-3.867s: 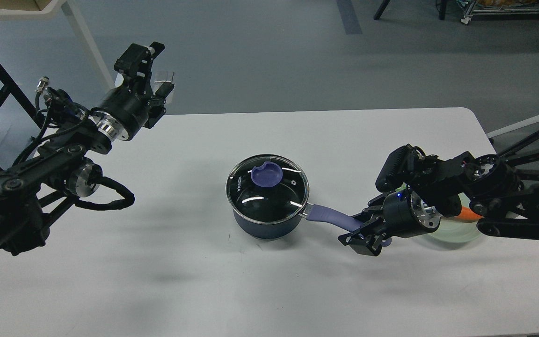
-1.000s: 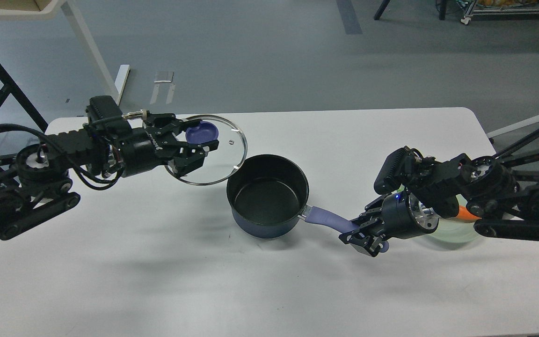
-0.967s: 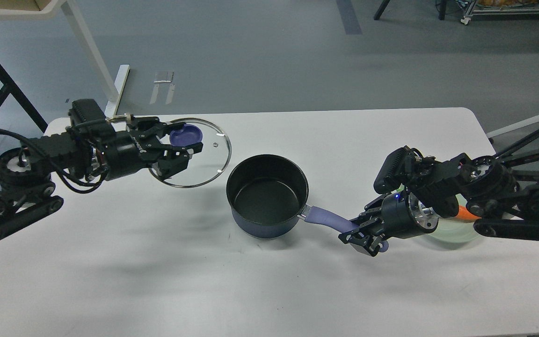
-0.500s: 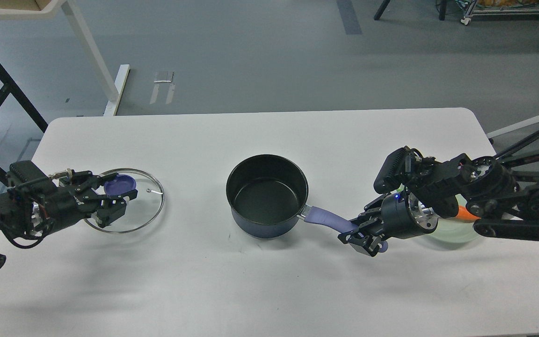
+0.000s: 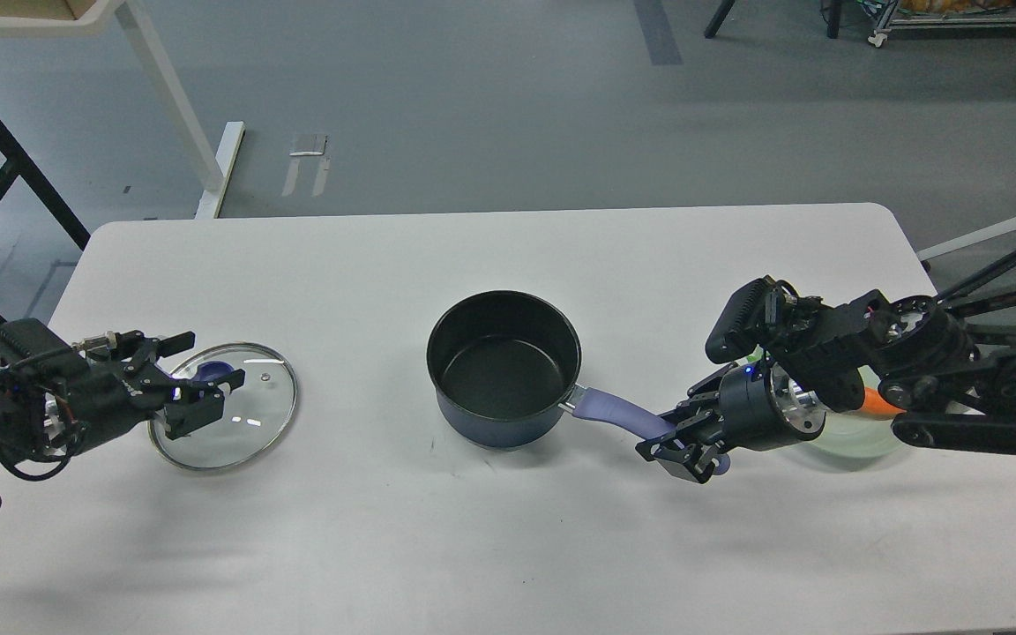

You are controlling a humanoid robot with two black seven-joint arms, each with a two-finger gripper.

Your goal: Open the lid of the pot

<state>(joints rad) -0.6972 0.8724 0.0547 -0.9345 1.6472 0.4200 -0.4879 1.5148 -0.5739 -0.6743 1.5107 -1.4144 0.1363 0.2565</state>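
Saucepan [image 5: 503, 369]: you've got it uncovered at mid-table [image 5: 490, 538], upright, black inside showing, dark blue wall; the lavender handle [image 5: 612, 412] runs out to its right and slightly toward you.
Glass lid [image 5: 235, 410]: well left of the saucepan, lying low on the table, steel rim partly visible, vent hole on the side facing the saucepan. Can't tell if it's fully flat or a touch raised on the far-left side.
Lid knob [image 5: 205, 372]: purple-blue, on the lid's side away from the saucepan, partly hidden by the fingers.
Left gripper [image 5: 194, 382]: your left arm reaches in from left of the saucepan; fingers spread apart, one above and one below the knob. Can't tell if either finger touches the knob.
Right gripper [image 5: 683, 448]: right of the saucepan, at the handle's far end; fingers clamped on the handle tip, the holed end poking out past them.
Pale green plate [image 5: 852, 438]: further right of the saucepan, mostly hidden behind your right arm; something orange [image 5: 880, 405] shows on it, too covered to name.
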